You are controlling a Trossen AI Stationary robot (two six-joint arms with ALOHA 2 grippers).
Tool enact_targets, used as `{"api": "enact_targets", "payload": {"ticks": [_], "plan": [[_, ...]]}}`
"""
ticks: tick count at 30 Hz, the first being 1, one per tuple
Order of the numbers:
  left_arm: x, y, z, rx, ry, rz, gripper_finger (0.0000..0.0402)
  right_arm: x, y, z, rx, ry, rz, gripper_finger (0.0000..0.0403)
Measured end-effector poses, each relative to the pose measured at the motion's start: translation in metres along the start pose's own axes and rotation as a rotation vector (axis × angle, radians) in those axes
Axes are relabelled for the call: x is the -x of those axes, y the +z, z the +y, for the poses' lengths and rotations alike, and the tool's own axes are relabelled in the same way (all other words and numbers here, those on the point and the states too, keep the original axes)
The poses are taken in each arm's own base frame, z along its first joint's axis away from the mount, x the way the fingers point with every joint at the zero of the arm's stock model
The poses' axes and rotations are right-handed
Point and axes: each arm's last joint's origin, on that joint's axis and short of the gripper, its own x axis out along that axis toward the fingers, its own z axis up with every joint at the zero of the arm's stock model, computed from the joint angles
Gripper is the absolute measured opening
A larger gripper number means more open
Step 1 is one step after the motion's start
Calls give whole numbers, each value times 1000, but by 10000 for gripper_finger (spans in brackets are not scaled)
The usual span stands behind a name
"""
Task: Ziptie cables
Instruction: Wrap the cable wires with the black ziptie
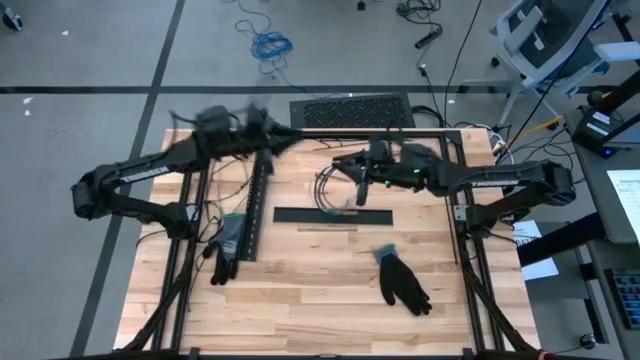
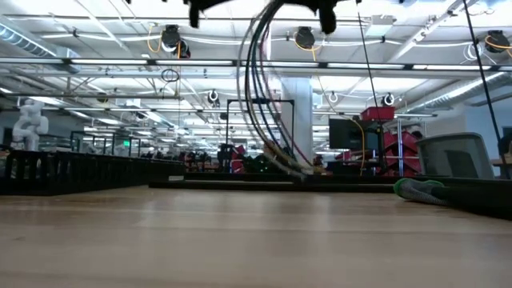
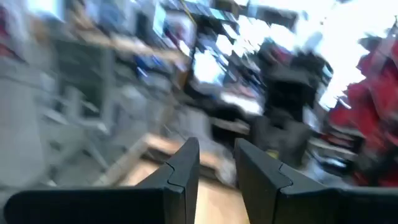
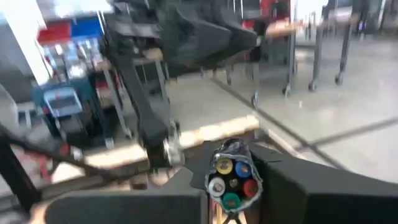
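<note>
Two dark arms reach in over the wooden table (image 1: 330, 290) from either side. The right gripper (image 1: 360, 172) sits above the back middle of the table, and its fingers are pinched shut on one end of the cables (image 1: 328, 190). In the right wrist view the cut ends of the bundle (image 4: 231, 177) sit squeezed between the two dark fingers, showing yellow, blue, white, red and green cores. From that grip the cables hang down in a loop; the low view shows them curving from the top of the frame to the table surface (image 2: 268, 120).

The left gripper (image 1: 262, 125) is raised near the back left part of the table, above the far end of a long black slotted strip (image 1: 255, 215). Its fingers (image 3: 186, 171) stand a little apart with nothing between them.

A flat black bar (image 1: 333, 216) lies across the middle of the table, just in front of the cable loop. One black glove (image 1: 226, 245) lies beside the slotted strip, and another glove (image 1: 403, 282) lies nearer the front right.
</note>
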Motion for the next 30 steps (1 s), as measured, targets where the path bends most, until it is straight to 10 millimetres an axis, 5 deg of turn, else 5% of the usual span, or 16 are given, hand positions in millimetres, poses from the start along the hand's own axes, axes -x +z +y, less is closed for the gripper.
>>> {"api": "enact_targets", "payload": {"ticks": [8, 17, 30], "plan": [[-21, -33, -1, 63, -168, 222, 109, -20, -25, -5, 22, -32, 97, 26], [-26, -39, 3, 73, -141, 250, 175, -20, -21, -10, 10, -34, 66, 23], [-47, -60, 8, 74, -39, 291, 180, -21, -19, -14, 29, -46, 48, 23]]}}
